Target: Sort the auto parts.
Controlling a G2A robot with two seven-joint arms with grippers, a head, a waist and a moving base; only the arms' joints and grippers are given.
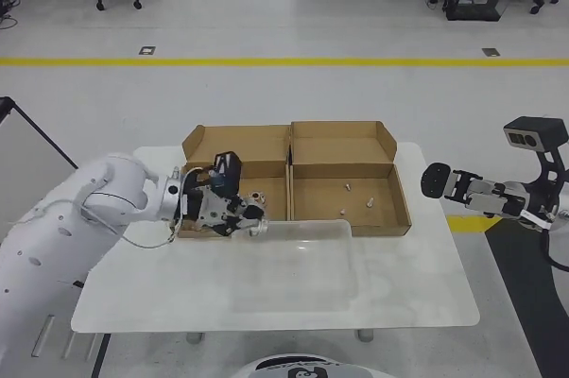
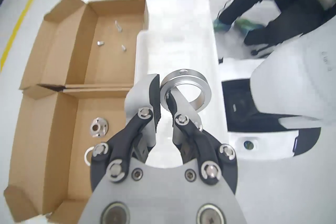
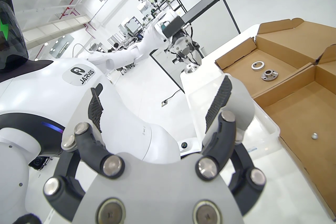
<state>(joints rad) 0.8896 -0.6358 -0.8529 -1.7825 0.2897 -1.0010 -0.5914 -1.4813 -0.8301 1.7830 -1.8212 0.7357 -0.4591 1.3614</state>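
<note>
White table (image 1: 407, 283) on pale floor (image 1: 266, 85) — left gripper (image 2: 162, 93) tight on metal ring (image 2: 182, 72), right gripper (image 3: 160, 93) wide.

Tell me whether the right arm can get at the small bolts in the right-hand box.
Probably yes. The right gripper is open beside the table, near that box, which is open-topped, with nothing over the bolts. The left gripper holds a ring by the other box.

On the table (image 1: 407, 283), at the top view's upper centre, the left box (image 1: 237, 142) holding a flange (image 3: 269, 75) and washer (image 3: 257, 65) touches the right box (image 1: 318, 203) holding bolts (image 1: 370, 200); the tray (image 1: 294, 266) lies just below both.
</note>
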